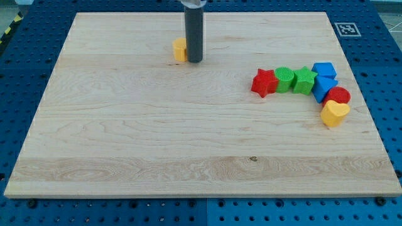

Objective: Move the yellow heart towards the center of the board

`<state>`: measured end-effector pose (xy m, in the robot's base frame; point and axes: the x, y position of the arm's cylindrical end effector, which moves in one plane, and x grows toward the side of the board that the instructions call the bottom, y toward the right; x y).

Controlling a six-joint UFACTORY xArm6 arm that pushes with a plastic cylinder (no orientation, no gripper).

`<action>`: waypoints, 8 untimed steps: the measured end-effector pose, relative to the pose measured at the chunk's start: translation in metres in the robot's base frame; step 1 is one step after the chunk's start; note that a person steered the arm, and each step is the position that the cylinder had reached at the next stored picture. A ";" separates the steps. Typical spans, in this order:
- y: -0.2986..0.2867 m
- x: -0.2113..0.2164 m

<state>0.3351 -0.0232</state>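
Note:
The yellow heart (334,113) lies near the board's right edge, at the lower end of a curved row of blocks. It touches a red round block (339,95) just above it. My tip (194,61) stands in the upper middle of the board, far to the left of the heart. The tip is right beside a small yellow block (180,49), which the rod partly hides, so its shape is unclear.
The curved row also holds a red star (264,82), a green round block (284,79), a green star (304,80), a blue cube (324,69) and another blue block (324,86). The wooden board (157,144) sits on a blue pegboard table.

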 end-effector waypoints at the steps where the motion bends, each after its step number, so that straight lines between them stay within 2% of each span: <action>1: -0.016 -0.012; 2: -0.021 0.001; 3: 0.000 0.057; 4: 0.061 0.127; 5: 0.157 0.191; 6: 0.260 0.220; 7: 0.335 0.205; 8: 0.336 0.170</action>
<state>0.5054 0.3127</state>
